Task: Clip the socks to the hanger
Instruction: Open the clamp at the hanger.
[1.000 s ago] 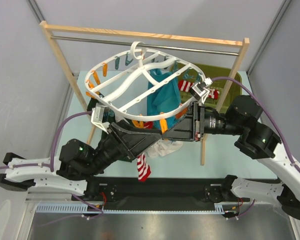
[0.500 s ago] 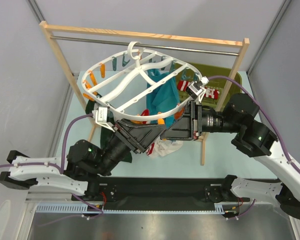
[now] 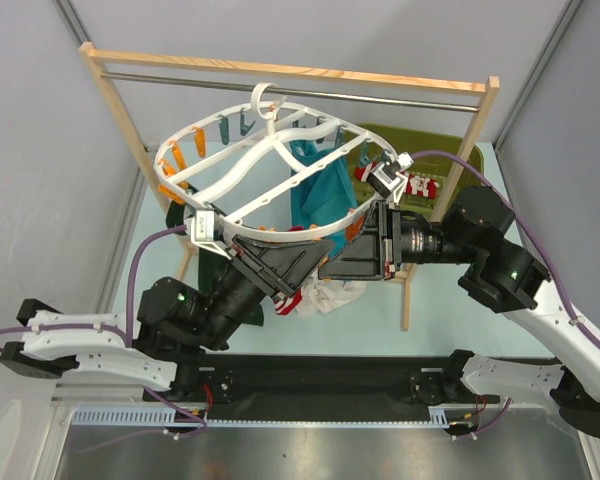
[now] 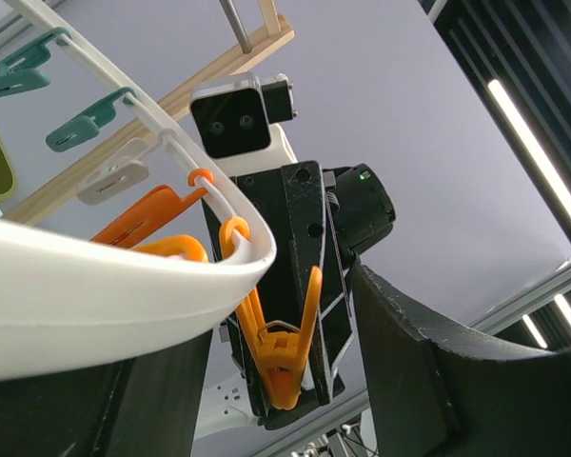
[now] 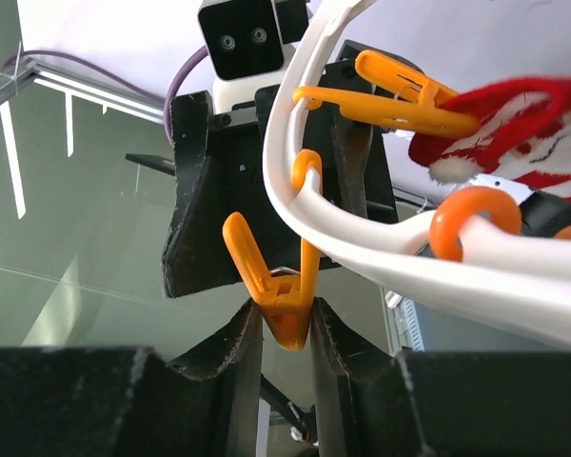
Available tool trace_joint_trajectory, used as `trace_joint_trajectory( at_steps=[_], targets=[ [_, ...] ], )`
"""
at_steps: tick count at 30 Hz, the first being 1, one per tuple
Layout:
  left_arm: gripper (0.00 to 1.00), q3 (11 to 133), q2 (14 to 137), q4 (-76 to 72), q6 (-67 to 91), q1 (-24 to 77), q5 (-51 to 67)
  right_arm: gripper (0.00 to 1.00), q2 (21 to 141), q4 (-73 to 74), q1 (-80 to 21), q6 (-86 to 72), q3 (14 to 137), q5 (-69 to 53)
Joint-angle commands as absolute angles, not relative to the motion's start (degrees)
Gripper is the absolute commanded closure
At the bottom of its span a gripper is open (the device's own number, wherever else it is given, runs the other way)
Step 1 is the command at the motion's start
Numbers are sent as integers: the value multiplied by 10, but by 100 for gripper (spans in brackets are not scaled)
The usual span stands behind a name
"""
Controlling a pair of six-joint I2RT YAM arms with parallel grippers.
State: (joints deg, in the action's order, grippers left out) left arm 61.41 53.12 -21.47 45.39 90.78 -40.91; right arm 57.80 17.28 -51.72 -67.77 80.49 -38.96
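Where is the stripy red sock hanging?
In the right wrist view, the sock sits upper right, at the tip of the upper orange clip on the white hanger.

the left arm (image 3: pixel 100 345) rises from the near left toward the near rim of the large round white plastic hanger (image 3: pixel 270 231), forearm angled up and inward. the left gripper (image 4: pixel 276 314) sits at that rim with its jaws spread wide. the right arm (image 3: pixel 510 270) folds in from the hanger's right. the right gripper (image 5: pixel 285 333) faces the left one, fingers pinched on an orange plastic clip (image 5: pixel 284 305) hanging from the rim.
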Motion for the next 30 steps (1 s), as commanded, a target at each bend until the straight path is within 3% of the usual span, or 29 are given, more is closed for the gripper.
trace_joint_trajectory(
  at_steps=[1,9,15,17,18,22,24,25,30],
  targets=[
    [37,623,522,-258,439,912,-424,100,574,171,-516,-690,800,-418],
    [49,628,526,-250,446,911,-424,100,574,167,-513,-691,795,-420],
    [76,632,526,-237,446,911,-423,98,575,166,-512,-688,797,-422],
    [91,631,525,-234,447,911,-423,81,575,177,-511,-683,800,-418],
    [97,632,525,-229,448,911,-423,77,575,179,-511,-679,800,-416],
    [100,635,524,-220,450,911,-424,52,570,195,-505,-664,805,-402],
    [100,637,524,-210,451,911,-425,23,563,212,-502,-652,809,-386],
    [100,638,525,-208,452,912,-424,1,562,218,-500,-637,813,-380],
    [100,639,523,-188,468,911,-430,0,541,257,-487,-603,816,-338]
  ],
)
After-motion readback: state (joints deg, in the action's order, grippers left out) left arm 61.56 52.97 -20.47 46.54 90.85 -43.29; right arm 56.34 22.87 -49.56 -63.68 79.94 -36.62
